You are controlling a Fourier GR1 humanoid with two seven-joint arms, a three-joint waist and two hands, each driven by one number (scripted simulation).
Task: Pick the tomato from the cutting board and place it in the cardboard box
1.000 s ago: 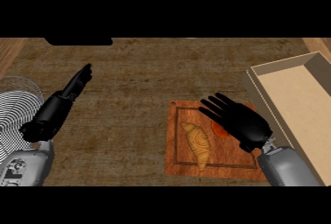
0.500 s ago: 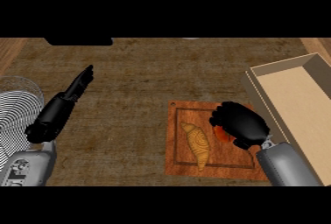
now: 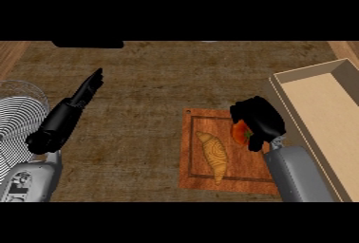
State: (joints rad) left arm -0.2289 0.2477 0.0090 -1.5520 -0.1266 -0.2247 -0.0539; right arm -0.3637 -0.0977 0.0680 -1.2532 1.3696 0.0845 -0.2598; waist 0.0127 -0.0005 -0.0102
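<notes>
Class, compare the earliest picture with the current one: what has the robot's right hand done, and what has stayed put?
The right hand went from open above the cutting board to curled round the tomato, taking hold of it. The croissant, cardboard box and resting left hand stayed as they were.

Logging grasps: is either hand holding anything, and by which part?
The right hand has its fingers curled over the top of the round red tomato. The left hand holds nothing.

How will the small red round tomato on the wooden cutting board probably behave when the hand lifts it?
The small red round tomato would likely roll if released on the flat wooden cutting board. Its smooth skin may slip. The black right hand curls around it, so it seems light.
</notes>
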